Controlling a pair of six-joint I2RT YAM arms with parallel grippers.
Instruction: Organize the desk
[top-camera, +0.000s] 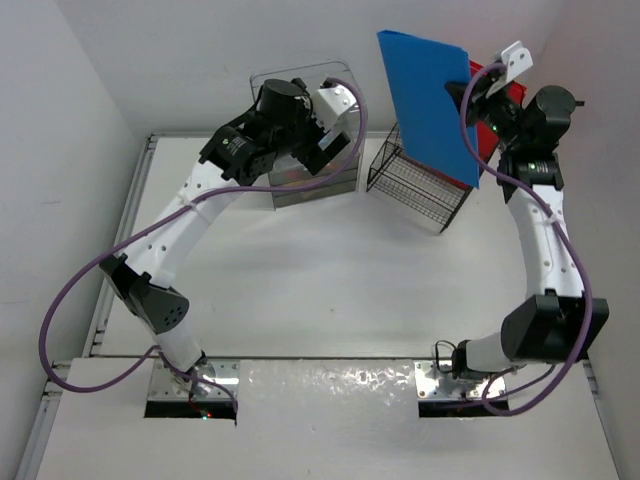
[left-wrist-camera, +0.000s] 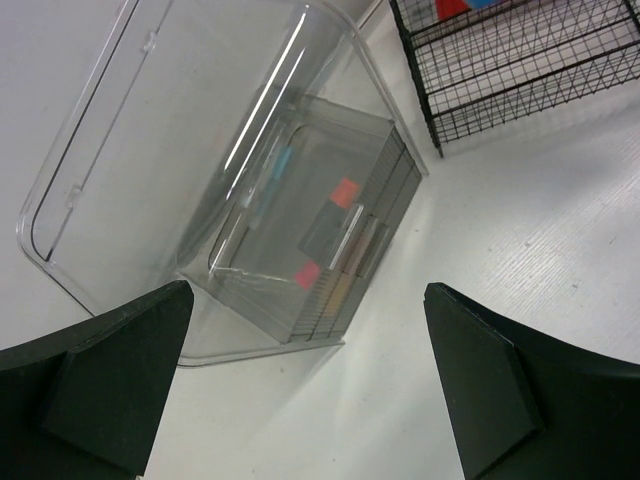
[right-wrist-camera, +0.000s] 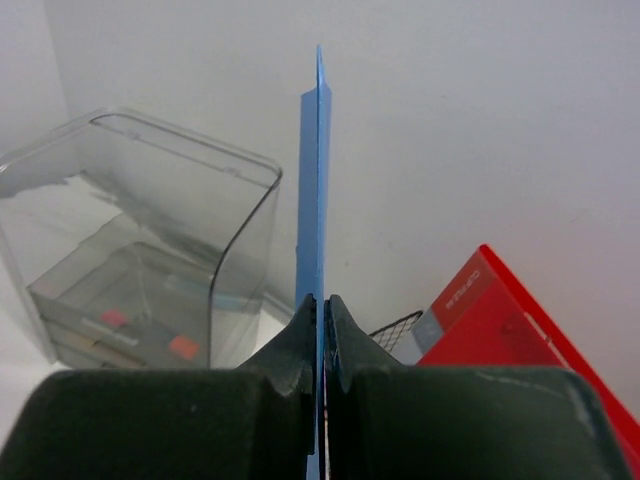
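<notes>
table (top-camera: 330, 270): white, flat, rectangular, thin silvery rails at the edges; lying under both arms, filling mid view between white walls
counts: one table, one clear plastic bin (left-wrist-camera: 250, 180), one black wire basket (top-camera: 415, 185), one blue folder (top-camera: 430, 100), one red folder (right-wrist-camera: 500, 320)
left fingers (left-wrist-camera: 110, 390): spreading wide, gripping nothing, hanging over the bin
right fingers (right-wrist-camera: 290, 350): pinching tight on the blue folder's edge, holding it upright above the basket

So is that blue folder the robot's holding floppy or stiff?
Probably fairly stiff: the blue folder stands flat though the right gripper pinches only one edge. Likely light, since it looks very thin edge-on. It might slip, held by so little.
</notes>
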